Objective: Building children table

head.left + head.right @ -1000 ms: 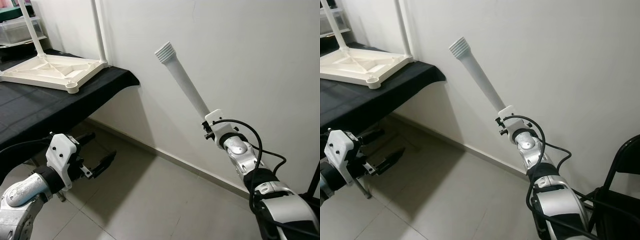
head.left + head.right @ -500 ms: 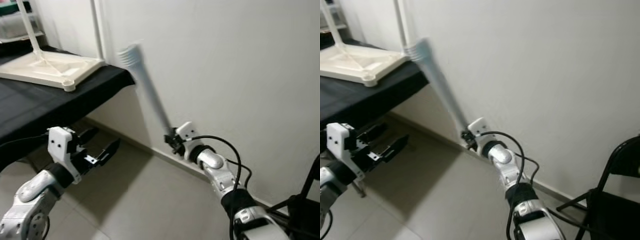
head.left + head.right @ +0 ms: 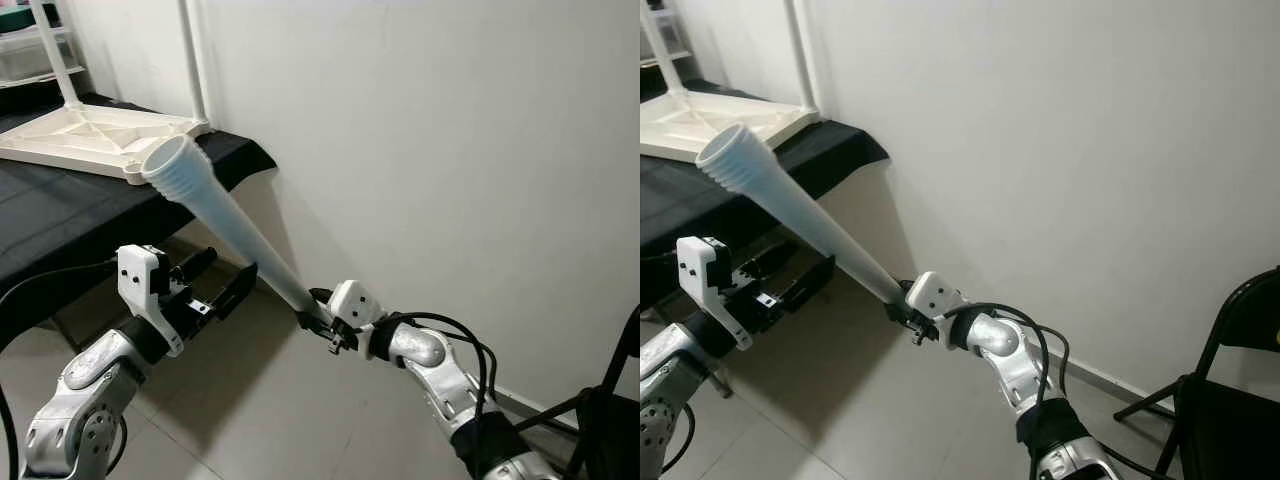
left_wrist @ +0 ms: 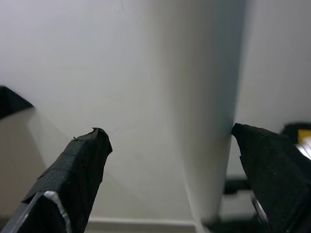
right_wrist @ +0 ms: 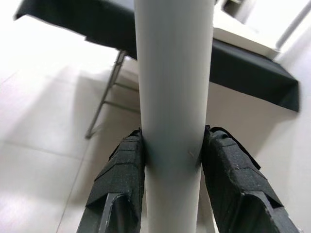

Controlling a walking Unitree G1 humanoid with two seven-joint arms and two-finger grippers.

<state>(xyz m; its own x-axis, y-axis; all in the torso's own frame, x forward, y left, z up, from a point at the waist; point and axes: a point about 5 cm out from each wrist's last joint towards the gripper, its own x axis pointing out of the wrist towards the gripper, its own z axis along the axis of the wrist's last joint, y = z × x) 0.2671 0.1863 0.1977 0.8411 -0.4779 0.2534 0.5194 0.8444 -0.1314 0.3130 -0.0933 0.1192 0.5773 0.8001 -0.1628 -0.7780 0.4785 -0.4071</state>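
Observation:
My right gripper [image 3: 314, 313] is shut on the narrow end of a white table leg [image 3: 232, 230], its fingers [image 5: 124, 170] pressed on both sides of the leg [image 5: 172, 73]. The leg slants up and left, its ribbed hollow end [image 3: 728, 155] near the upturned white tabletop [image 3: 95, 135]. That tabletop lies on a black-clothed table [image 3: 70, 215], with two legs [image 3: 192, 55] standing up from it. My left gripper [image 3: 226, 268] is open just below the slanted leg. In the left wrist view the leg [image 4: 204, 97] passes between the spread fingers [image 4: 80, 167], close to one of them.
A white wall [image 3: 450, 140] runs close behind. The cloth's corner [image 3: 250, 155] overhangs a tiled floor [image 3: 270, 420]. A black folding chair [image 3: 1230, 390] stands at the right. A clear storage box [image 3: 35, 55] sits on a shelf at the far left.
My right arm has swung the leg down and to the left, so its ribbed end now points at the tabletop. My left gripper has moved only a little.

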